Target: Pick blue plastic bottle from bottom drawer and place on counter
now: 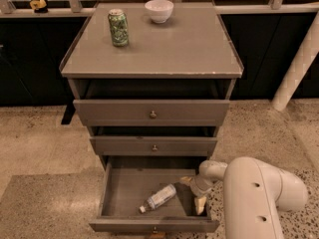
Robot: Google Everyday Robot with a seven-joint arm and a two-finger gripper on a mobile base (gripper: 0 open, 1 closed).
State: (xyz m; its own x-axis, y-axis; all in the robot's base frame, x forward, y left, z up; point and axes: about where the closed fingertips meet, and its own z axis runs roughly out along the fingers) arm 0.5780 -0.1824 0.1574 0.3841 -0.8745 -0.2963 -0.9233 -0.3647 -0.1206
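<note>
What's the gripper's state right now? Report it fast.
Gripper: open; it is down in the bottom drawer, right of the blue plastic bottle.

The thick white arm (259,198) comes in from the lower right and narrows leftward to its wrist. Its gripper (193,193) sits inside the bottom drawer (130,189) against the right wall, near the front right corner, with its fingers spread apart.

no legible text — can (118,28) and bottle (159,198) label unreadable; gripper (195,193) inside the bottom drawer (124,190).
</note>
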